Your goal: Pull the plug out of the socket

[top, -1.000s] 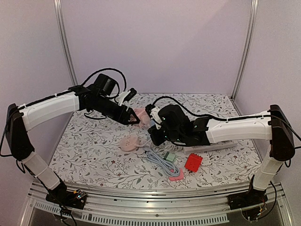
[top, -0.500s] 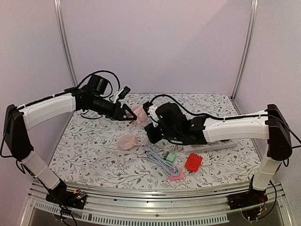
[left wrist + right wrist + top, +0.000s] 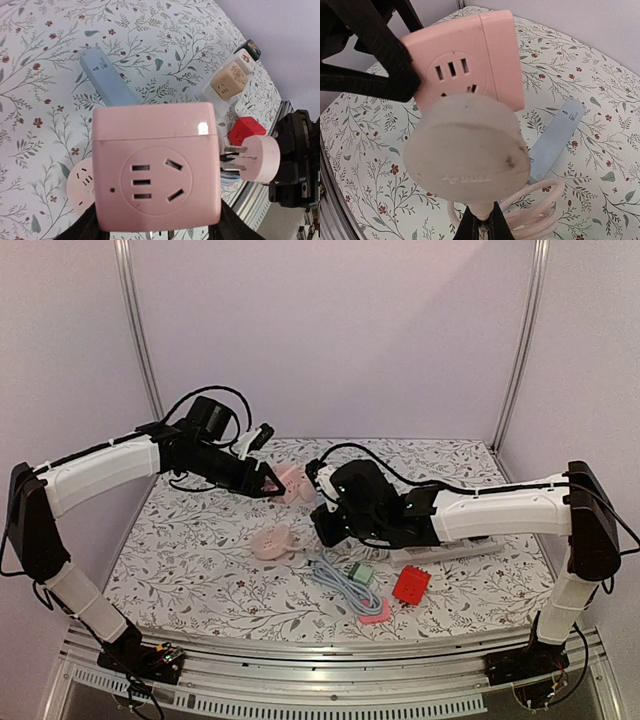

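Note:
My left gripper [image 3: 156,222] is shut on a pink cube socket [image 3: 156,167] and holds it above the table; its front face shows empty slots. The socket also shows in the top view [image 3: 292,483], with the left gripper [image 3: 272,483] on it. My right gripper [image 3: 482,227] is shut on the stem of a round pale pink plug [image 3: 467,150]. In the left wrist view the plug [image 3: 259,157] hangs just right of the socket with its metal prongs bare and free. In the right wrist view the socket [image 3: 470,60] is just behind the plug. The right gripper [image 3: 325,502] is close beside the socket.
On the table lie a round pink socket with coiled cord [image 3: 272,540], a light blue power strip [image 3: 555,135] and its cable [image 3: 345,585], a green adapter [image 3: 362,573], a red cube [image 3: 411,584], a pink piece [image 3: 375,612] and a white strip [image 3: 455,552].
The left gripper has drawn the pink socket a little back and to the left, away from the right gripper. The right arm with the plug has hardly moved.

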Robot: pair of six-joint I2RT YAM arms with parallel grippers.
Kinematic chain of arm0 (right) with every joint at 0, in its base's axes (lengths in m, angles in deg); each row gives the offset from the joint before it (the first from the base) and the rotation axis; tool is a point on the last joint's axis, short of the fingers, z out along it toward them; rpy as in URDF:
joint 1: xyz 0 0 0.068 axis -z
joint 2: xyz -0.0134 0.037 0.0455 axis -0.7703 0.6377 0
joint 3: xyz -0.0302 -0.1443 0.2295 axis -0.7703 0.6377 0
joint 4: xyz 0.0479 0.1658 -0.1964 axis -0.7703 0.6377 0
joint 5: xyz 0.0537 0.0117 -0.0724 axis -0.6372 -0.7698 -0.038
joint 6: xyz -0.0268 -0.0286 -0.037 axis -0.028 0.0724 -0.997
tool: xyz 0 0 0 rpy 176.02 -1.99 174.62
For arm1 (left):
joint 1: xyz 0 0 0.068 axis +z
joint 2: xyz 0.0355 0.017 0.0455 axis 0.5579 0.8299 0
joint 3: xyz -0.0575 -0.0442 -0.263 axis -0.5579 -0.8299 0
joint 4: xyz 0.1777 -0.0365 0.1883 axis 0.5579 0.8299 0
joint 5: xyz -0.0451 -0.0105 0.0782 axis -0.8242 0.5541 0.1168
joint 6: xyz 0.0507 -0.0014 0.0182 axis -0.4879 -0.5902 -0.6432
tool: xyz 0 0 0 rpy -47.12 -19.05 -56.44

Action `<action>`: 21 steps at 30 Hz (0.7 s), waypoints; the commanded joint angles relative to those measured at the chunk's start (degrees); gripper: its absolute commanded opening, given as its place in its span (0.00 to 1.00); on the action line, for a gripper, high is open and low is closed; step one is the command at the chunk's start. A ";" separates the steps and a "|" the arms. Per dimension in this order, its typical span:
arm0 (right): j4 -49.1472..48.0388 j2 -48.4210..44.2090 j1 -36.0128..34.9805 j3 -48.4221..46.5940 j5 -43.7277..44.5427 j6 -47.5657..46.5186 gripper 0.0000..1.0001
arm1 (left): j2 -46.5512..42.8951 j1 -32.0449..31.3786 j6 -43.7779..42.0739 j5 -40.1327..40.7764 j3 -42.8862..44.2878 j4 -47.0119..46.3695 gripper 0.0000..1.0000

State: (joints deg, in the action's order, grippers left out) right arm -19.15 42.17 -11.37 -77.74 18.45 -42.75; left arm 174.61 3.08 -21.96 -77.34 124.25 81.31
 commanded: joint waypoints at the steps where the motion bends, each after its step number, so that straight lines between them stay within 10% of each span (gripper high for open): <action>1: 1.67 -0.55 0.42 -1.12 1.08 0.74 0.00 | -0.73 -1.65 -3.89 14.36 3.32 5.20 0.05; 21: 7.59 -4.76 -2.07 -3.75 -0.20 -1.97 0.00 | -1.06 5.61 -2.25 17.89 4.06 6.32 0.05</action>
State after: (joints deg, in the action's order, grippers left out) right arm -13.42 40.77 -11.88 -78.59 18.37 -43.37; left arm 175.01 4.48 -24.91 -60.88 126.90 87.83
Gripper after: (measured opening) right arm 0.041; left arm 0.610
